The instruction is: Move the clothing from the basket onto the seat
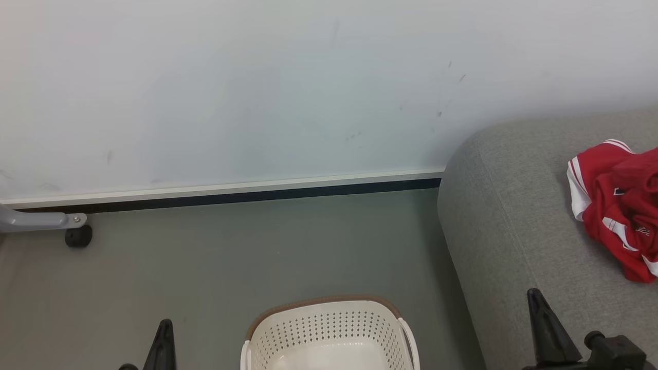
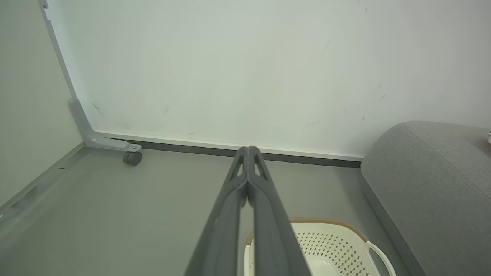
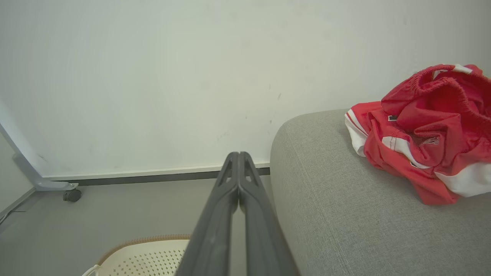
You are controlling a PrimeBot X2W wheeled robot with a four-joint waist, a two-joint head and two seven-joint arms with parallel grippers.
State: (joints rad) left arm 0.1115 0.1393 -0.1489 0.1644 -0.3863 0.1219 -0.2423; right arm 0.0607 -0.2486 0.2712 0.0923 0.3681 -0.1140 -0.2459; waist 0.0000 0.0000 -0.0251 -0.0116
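The fingers (image 2: 230,207) of the left gripper (image 2: 247,150) are pressed together into one dark wedge rising from the bottom centre of the left wrist view, with nothing between them. The fingers (image 3: 218,214) of the right gripper (image 3: 238,154) are pressed together the same way at the bottom centre of the right wrist view, also gripping nothing.

In the head view, the clothing (image 1: 614,205) lies as a crumpled red heap with white stripes and panels at the right edge of the frame, resting on the seat (image 1: 514,216), a grey fabric sofa with a rounded corner that takes up the right side. The basket (image 1: 324,302), cream-white with perforated sides and a brown rim, stands on the grey floor (image 1: 205,267) at the bottom centre, just left of the seat and cut off by the frame edge; the part of its inside that shows is bare plastic. A pale wall (image 1: 257,92) fills the upper half. At the left edge, a grey metal leg ends in a black caster (image 1: 78,236).
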